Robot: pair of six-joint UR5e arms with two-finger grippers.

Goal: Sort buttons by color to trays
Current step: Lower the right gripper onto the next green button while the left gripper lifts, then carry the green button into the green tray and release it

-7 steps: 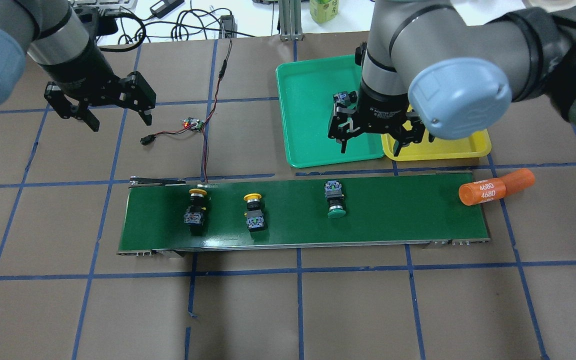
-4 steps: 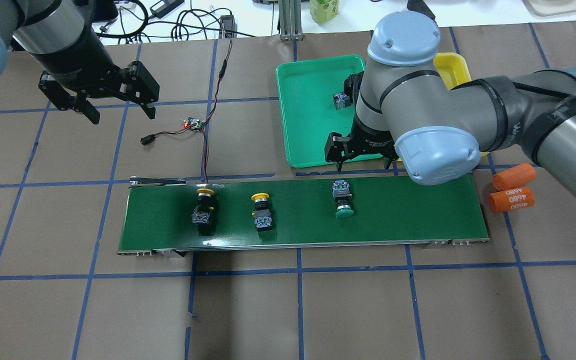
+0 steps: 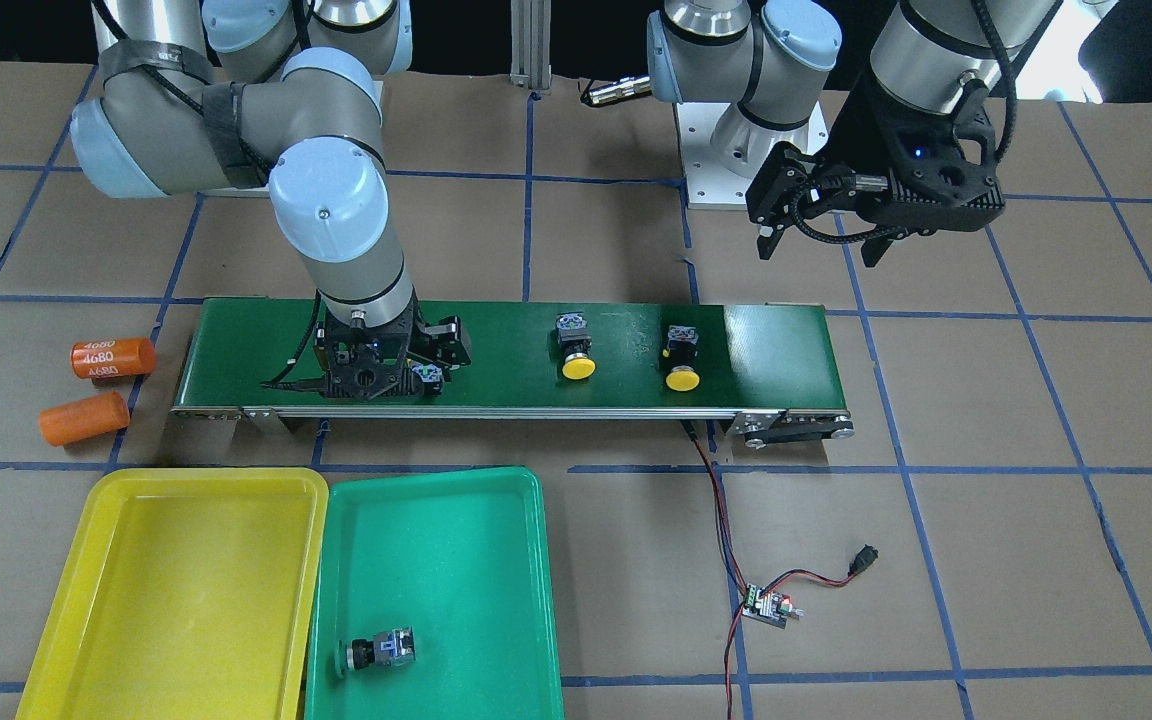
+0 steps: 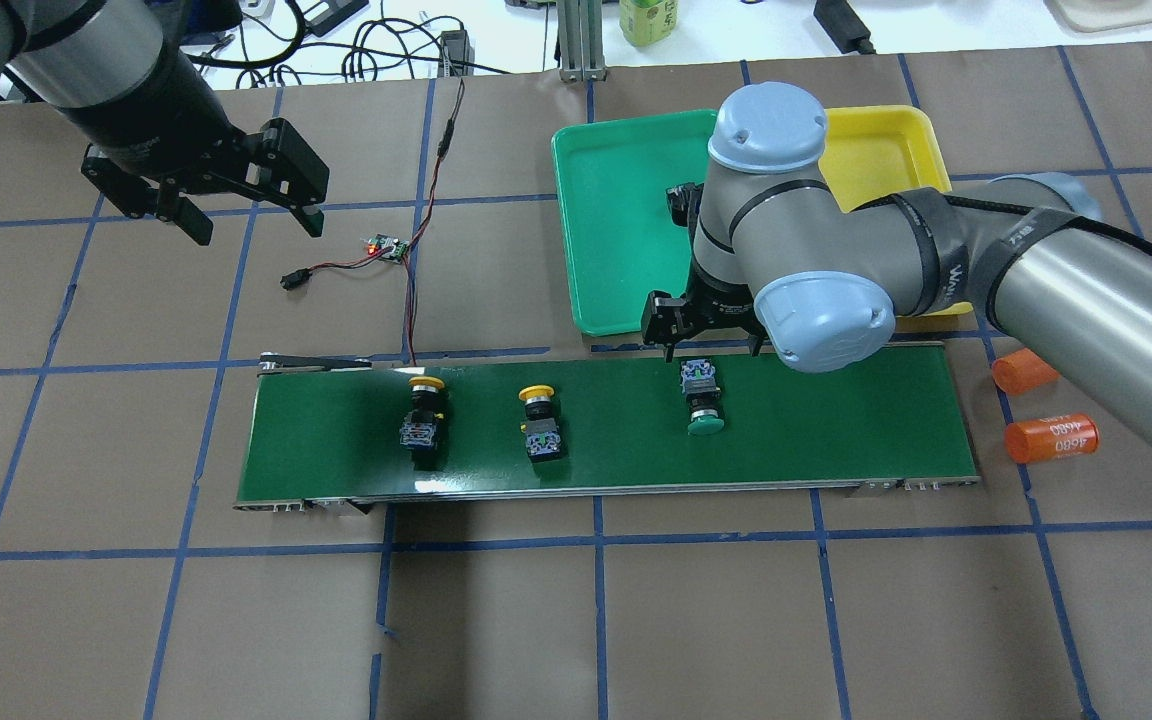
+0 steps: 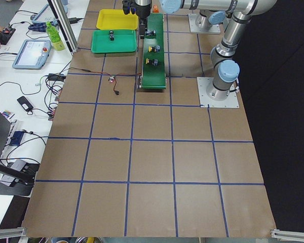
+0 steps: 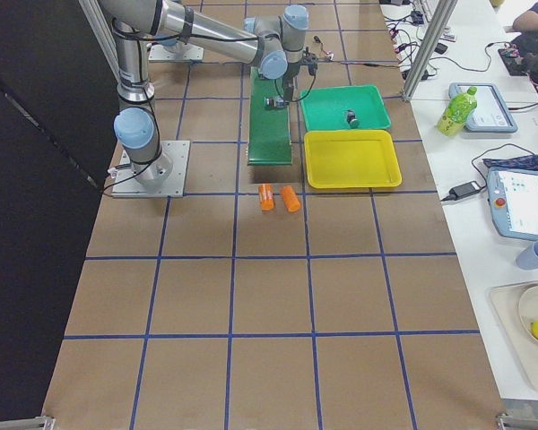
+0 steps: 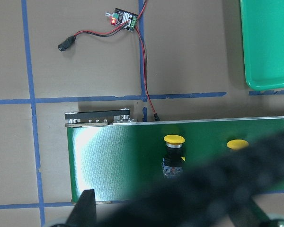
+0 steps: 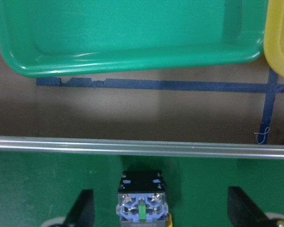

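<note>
Right wrist-mounted view: my right gripper (image 8: pixel 162 210), jaws apart, has moved off the green tray (image 8: pixel 132 59) and now brackets the green button (image 8: pixel 142 201) on the belt (image 8: pixel 38 189), pick pending; left gripper (image 4: pixel 256 225) jaws apart, idle.

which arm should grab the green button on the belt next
Right: its open right gripper hangs directly over the green button, fingers either side. The left gripper is open too, but off the belt, far from it.

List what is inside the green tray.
One green-capped button lies on its side in the green tray; nothing else shows there. From overhead the right arm covers most of that button and one tray corner.
</note>
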